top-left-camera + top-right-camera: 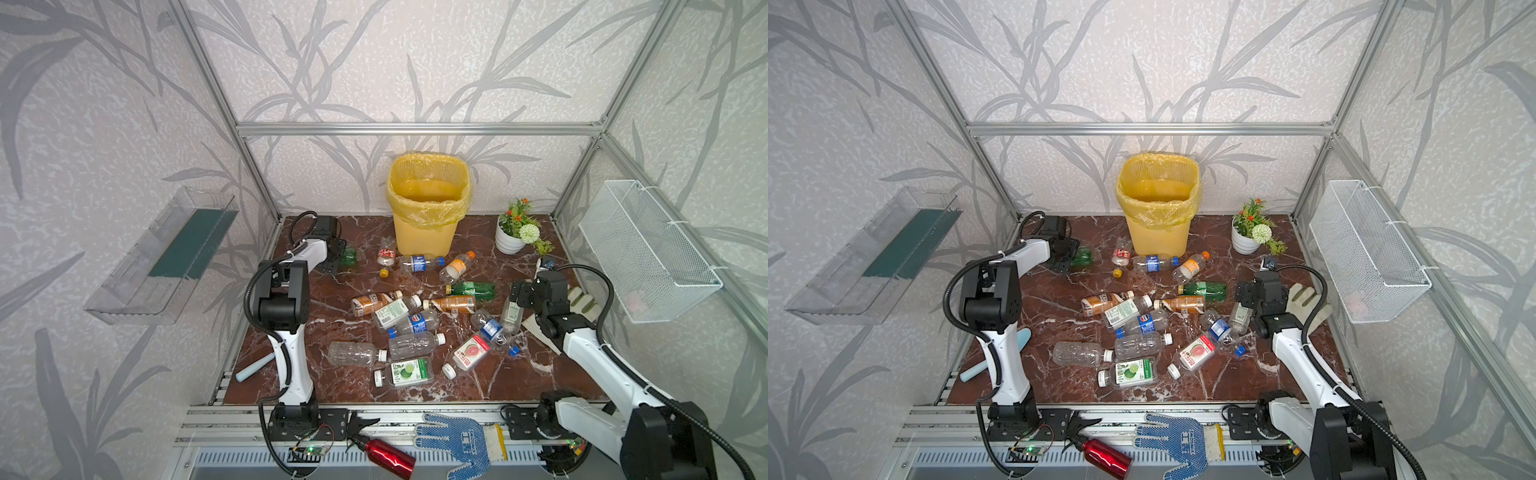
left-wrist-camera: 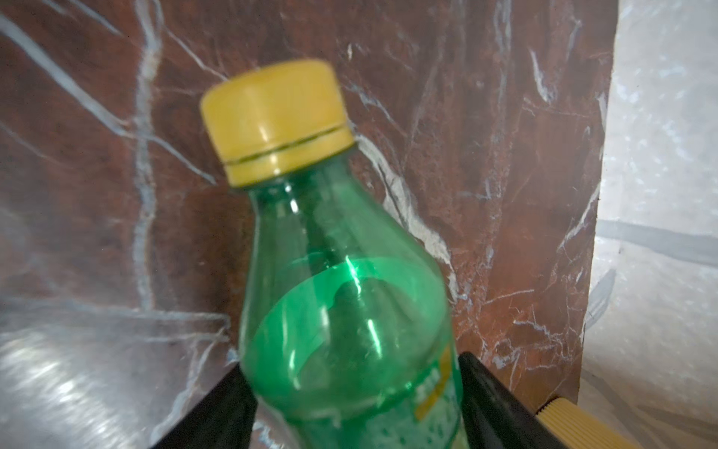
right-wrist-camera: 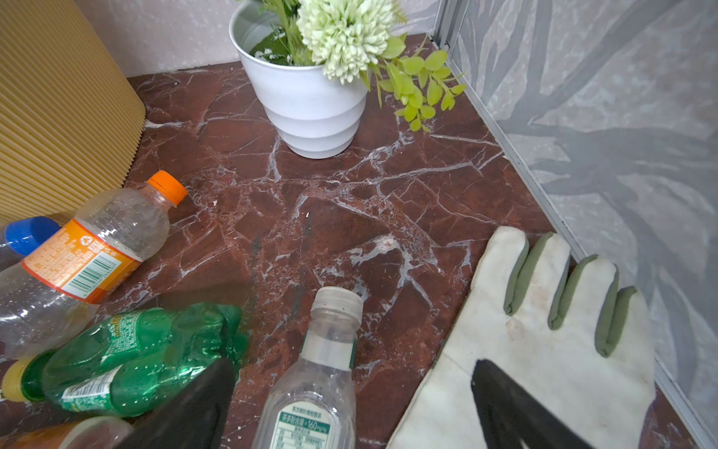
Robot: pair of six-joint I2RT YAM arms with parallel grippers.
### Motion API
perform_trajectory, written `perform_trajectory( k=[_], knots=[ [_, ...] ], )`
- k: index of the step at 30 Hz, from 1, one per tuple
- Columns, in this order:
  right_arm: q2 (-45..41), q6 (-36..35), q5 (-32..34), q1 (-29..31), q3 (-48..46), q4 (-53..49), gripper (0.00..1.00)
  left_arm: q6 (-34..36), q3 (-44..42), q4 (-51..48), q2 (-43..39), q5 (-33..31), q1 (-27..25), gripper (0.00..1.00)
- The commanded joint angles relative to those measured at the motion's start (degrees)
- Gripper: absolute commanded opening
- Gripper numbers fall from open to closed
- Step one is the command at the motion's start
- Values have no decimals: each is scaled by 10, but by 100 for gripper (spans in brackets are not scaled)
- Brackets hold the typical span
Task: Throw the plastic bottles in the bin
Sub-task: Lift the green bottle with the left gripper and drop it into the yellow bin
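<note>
My left gripper [image 1: 341, 255] [image 2: 353, 365] is at the table's back left, shut on a green plastic bottle [image 1: 350, 255] [image 2: 342, 311] with a yellow cap; both black fingers press its sides. My right gripper [image 1: 516, 300] [image 3: 353, 365] stands open over a clear white-capped bottle [image 1: 511, 313] [image 3: 311, 388], which lies between its fingers with gaps on either side. Several more plastic bottles [image 1: 407, 316] are scattered over the middle of the marble table. The yellow bin [image 1: 428, 232] [image 1: 1158, 237] stands at the back centre, its bag showing no bottles.
A white flower pot [image 1: 509, 241] stands at the back right. A white glove [image 3: 544, 350] lies beside my right gripper by the right wall. A red metal bottle [image 1: 388, 455] and a blue glove [image 1: 461, 444] lie on the front rail. A pale blue tube [image 1: 255, 365] lies at the left edge.
</note>
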Motion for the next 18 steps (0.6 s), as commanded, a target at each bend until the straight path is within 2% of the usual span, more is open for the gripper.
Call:
perform_trajectory(
  k=[1, 4, 7, 12, 18],
  knots=[
    [-24, 1, 16, -3, 0, -19, 96, -8, 14, -20, 24, 16, 1, 70],
    [-37, 1, 24, -3, -6, -23, 96, -6, 9, 1, 26, 22, 2, 64],
    [-45, 1, 27, -4, -11, -25, 97, -1, 5, 30, 22, 40, 7, 53],
    [-48, -1, 28, -5, -11, -25, 97, 43, 5, 87, -21, 45, 8, 43],
    [-50, -19, 33, -10, -2, -25, 97, 159, 90, 130, -112, 58, 9, 42]
  ],
)
